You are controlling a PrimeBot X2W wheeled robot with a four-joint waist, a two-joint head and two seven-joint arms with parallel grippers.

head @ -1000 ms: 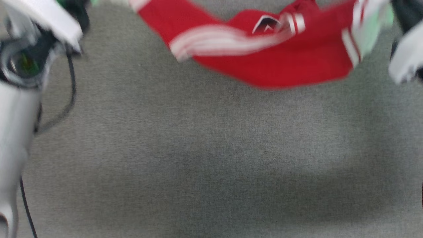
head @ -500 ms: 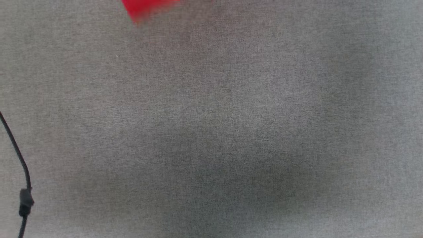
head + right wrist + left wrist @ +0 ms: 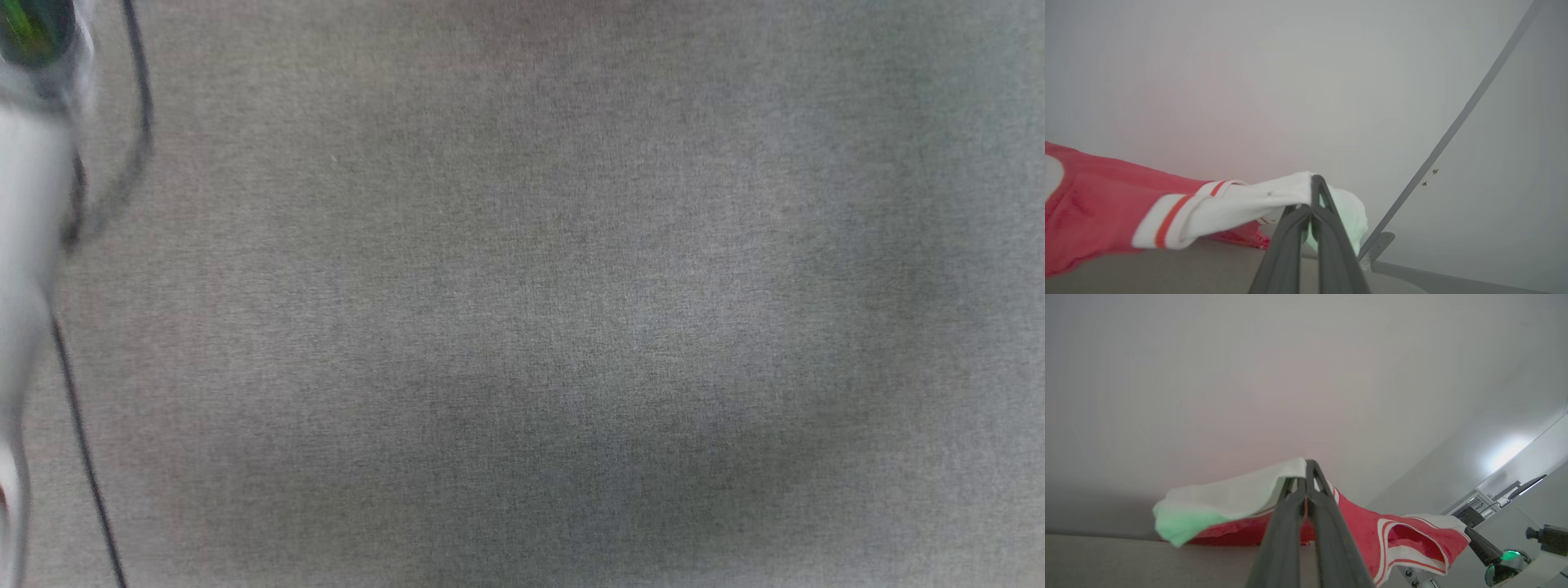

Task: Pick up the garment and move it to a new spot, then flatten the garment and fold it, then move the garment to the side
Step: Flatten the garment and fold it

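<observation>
Since one second ago the garment has travelled away from the part of the counter (image 3: 571,310) under the head camera, towards its far edge. In the head view the grey cloth surface lies bare. A pale forearm (image 3: 28,245), blurred, stands along the left edge, and a thin black cable (image 3: 82,441) runs beside it.

In the left wrist view the left hand (image 3: 1306,477) has its two dark fingers pressed together on cloth. They pinch a white sleeve of the garment (image 3: 1359,526) right at the tips. The free end of this sleeve falls to the left of the fingers and looks a little green. The red body goes from the fingers to the right and downwards, with red and white trim at its other end, close to a dark part of the other arm that carries a green light. Below lies the grey counter, and I cannot tell if the lowest red fold touches it.

In the right wrist view the right hand (image 3: 1312,192) is also closed, and it grips the other white sleeve at the fingertips. From there the garment stretches to the left, first white with a red stripe, then red. One small red fold hangs very near the counter. A pale wall (image 3: 1290,81) stands behind, and a grey bar (image 3: 1453,122) rises slanted on the right.
</observation>
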